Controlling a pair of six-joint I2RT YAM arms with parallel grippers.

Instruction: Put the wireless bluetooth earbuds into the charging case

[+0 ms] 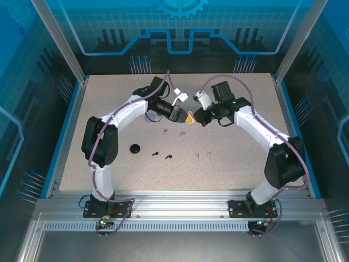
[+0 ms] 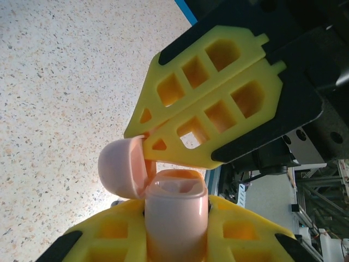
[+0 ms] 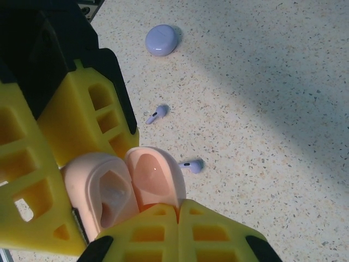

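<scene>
- left gripper (image 2: 175, 201) clamped on the pink case (image 3: 106, 199) body, lid (image 3: 155, 174) flipped open
- right gripper (image 3: 178, 204) closed; i see its tips at the lid
- pale pink earbuds (image 1: 197, 156) lie on the table (image 1: 109, 109), beside the black pair (image 1: 155, 154)

Tabletop (image 1: 109, 98): speckled beige, edged with blue trim (image 1: 64, 136).
Walls: clear blue panels (image 1: 180, 27) printed with circuit lines and a gear.
Frame: aluminium posts (image 1: 59, 41); slotted rail (image 1: 180, 210) along the near side.
Light: bright, one soft diagonal shadow.
</scene>
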